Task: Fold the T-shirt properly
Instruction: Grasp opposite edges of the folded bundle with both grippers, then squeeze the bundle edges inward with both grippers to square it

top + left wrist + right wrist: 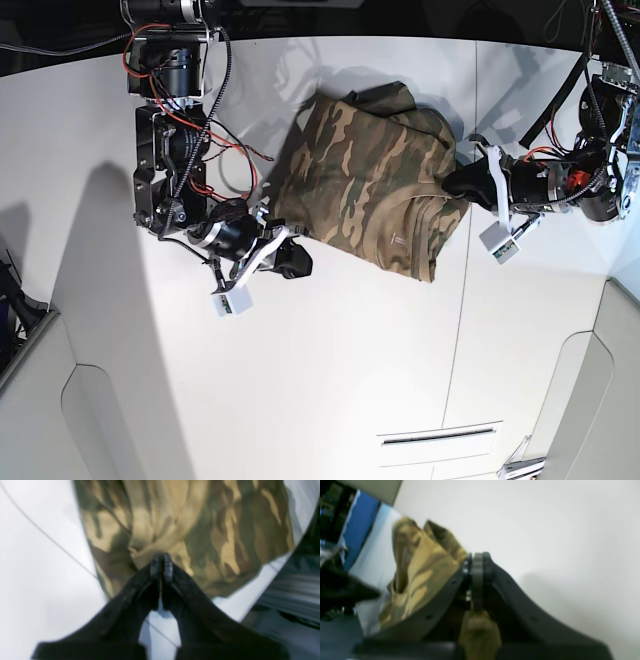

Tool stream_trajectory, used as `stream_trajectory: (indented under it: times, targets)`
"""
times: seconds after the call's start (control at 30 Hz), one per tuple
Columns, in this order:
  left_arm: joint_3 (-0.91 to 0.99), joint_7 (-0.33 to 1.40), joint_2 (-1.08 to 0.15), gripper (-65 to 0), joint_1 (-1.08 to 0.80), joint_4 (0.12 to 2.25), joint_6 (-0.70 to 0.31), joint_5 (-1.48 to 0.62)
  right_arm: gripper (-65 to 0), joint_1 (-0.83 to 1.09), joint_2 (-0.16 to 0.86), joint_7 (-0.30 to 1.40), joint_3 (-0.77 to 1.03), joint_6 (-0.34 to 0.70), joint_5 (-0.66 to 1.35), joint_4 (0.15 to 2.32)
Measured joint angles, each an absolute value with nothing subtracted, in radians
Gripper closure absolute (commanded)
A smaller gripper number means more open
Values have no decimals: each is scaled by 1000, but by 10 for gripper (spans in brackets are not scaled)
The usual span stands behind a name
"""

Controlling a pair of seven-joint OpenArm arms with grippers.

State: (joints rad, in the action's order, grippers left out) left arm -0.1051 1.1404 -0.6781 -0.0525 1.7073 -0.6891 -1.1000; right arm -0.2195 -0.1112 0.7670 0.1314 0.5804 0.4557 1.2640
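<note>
"Where do we see the T-shirt (pixel 350 180)?"
"We see it lying on the table (pixel 330 390), between our two arms."
"Which arm is on its left?"
"Our right arm (pixel 175 140). Our left arm (pixel 590 160) is on the other side."

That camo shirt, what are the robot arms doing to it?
The robot is partway through folding the shirt. It lies bunched on the table, not yet a neat shape, with some of the cloth folded over on itself. The left gripper is closed at one side of the shirt, and the right gripper is closed at the other side. From here it's hard to tell how firmly either one has hold of the cloth.
</note>
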Motion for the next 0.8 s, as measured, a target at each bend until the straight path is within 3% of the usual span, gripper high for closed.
stream_trajectory:
  times: [0.2, 0.5, 0.8]
  targets:
    - [-105, 1163, -677, -15, -133, 1708, -690, -1190, 0, -236, -114, 741, 131, 580, 414, 1264]
    - [-105, 1158, -651, -15, -201, 1707, -689, -1127, 0, -230, -113, 768, 117, 580, 392, 1264]
    - [-105, 1070, -581, -15, -187, 1662, -689, -955, 0, -184, -111, 815, -52, 580, 390, 1264]
